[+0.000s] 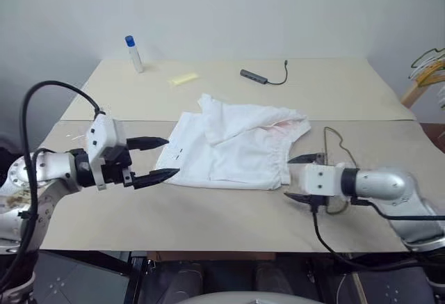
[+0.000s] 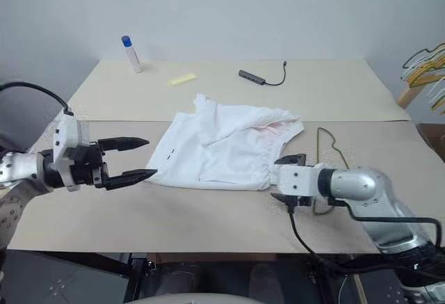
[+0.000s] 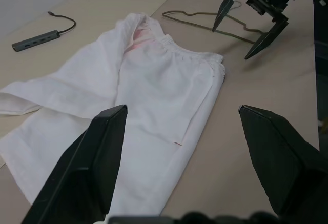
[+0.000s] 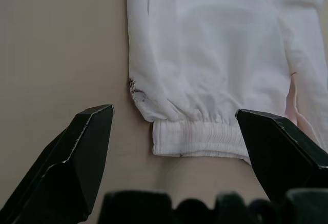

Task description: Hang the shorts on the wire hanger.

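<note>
Both your grippers, left [image 1: 158, 158] and right [image 1: 300, 177], gape empty. White fabric shorts [image 1: 229, 147] lie flat mid-table; thin dark wire hanger [image 2: 331, 152] hides partly behind your right gripper, so you risk knocking it away.

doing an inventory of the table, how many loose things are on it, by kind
shorts: 1
wire hanger: 1
bottle with blue cap: 1
yellow piece: 1
usb hub with cable: 1
total: 5
</note>
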Controlling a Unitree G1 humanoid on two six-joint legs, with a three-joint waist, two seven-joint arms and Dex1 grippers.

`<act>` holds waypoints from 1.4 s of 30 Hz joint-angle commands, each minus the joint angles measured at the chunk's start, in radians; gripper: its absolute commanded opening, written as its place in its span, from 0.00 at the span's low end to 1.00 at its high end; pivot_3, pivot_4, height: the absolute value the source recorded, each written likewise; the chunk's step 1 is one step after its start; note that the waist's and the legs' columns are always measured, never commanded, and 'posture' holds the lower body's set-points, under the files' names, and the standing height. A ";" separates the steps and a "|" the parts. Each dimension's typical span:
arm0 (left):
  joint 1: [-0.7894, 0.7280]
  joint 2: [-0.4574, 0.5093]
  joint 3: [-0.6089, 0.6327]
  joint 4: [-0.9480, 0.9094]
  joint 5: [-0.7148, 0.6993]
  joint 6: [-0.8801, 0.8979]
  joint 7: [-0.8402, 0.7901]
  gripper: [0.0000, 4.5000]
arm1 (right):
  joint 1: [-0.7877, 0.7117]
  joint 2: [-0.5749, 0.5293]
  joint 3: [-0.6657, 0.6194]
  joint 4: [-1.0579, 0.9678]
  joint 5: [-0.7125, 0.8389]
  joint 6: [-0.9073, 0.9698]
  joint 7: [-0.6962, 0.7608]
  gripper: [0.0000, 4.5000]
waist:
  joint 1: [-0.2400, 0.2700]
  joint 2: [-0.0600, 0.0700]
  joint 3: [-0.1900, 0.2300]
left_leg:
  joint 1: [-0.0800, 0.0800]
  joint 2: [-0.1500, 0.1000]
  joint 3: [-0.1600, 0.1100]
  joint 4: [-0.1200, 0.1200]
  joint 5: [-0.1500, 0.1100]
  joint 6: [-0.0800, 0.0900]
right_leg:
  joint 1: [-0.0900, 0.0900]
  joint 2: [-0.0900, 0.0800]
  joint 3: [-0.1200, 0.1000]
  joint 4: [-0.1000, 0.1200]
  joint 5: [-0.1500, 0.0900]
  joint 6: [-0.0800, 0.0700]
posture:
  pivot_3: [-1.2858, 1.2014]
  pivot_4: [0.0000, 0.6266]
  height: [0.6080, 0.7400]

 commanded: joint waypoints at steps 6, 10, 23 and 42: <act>-0.014 -0.008 -0.025 -0.023 0.014 -0.018 0.014 0.83 | -0.135 0.114 0.163 0.166 -0.249 -0.058 -0.117 0.95 | -0.021 -0.001 0.000 | 0.001 0.004 0.001 0.000 0.000 -0.001 | 0.000 0.005 0.002 0.000 0.001 -0.002 | 0.48 0.00 1.00; -0.014 -0.015 -0.032 -0.030 0.022 -0.021 0.023 0.83 | -0.181 0.148 0.185 0.246 -0.308 -0.099 -0.165 0.70 | -0.027 -0.001 0.000 | 0.001 0.004 0.000 0.000 0.000 -0.003 | 0.000 0.006 0.002 0.000 0.002 -0.003 | 0.48 0.00 1.00; 0.036 0.022 -0.185 0.039 0.362 -0.247 0.050 0.83 | -0.192 0.179 0.123 0.284 -0.278 -0.191 -0.206 0.01 | -0.027 -0.001 0.000 | 0.002 0.004 0.001 0.000 0.000 -0.003 | -0.001 0.007 0.004 0.000 0.002 -0.004 | 0.48 0.00 1.00; -0.224 -0.028 -0.547 0.591 0.993 -0.679 0.158 0.71 | -0.164 0.125 0.013 0.145 -0.143 -0.179 -0.135 0.00 | -0.058 0.000 -0.002 | 0.003 0.005 0.001 0.000 0.000 -0.003 | 0.000 0.007 0.003 0.002 0.002 -0.003 | 0.44 0.00 1.00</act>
